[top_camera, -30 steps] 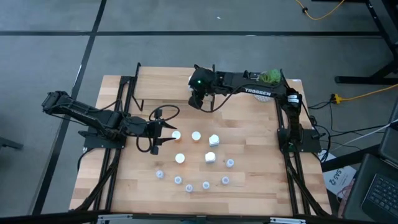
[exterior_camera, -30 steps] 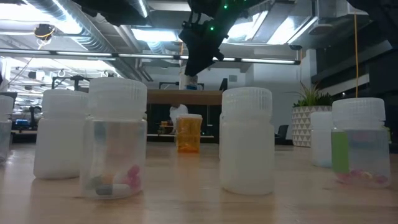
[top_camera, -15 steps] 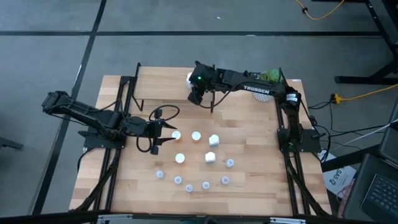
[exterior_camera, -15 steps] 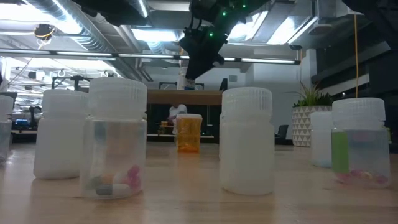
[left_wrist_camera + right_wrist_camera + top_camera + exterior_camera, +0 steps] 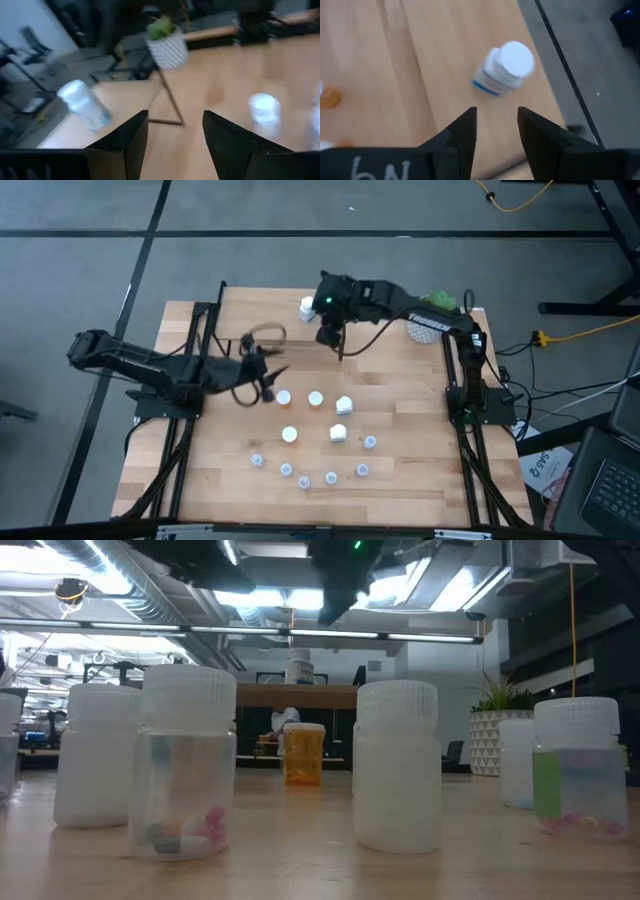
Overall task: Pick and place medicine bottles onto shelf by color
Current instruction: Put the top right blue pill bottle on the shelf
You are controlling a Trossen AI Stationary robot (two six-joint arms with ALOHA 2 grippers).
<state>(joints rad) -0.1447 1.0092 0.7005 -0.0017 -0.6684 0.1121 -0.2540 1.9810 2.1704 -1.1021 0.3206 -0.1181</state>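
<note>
A white medicine bottle with a blue label stands upright on the shelf at the table's far side; the low view shows this white bottle too. My right gripper hovers open above it and a little to its right, with nothing between its fingers. It is at the top of the low view as well. Orange, white and pale-blue bottles stand on their bases in the table's middle. My left gripper is open and holds nothing, just left of the orange bottle.
A white pot with a green plant stands at the far right, beside the right arm. The shelf's thin black leg shows ahead of my left gripper. Bare wood lies at the table's near edge and left side.
My right gripper has risen from the white bottle and drifted toward the table's right edge; the bottle stays standing on the shelf. My left gripper has swung toward the far edge and turned, staying open.
</note>
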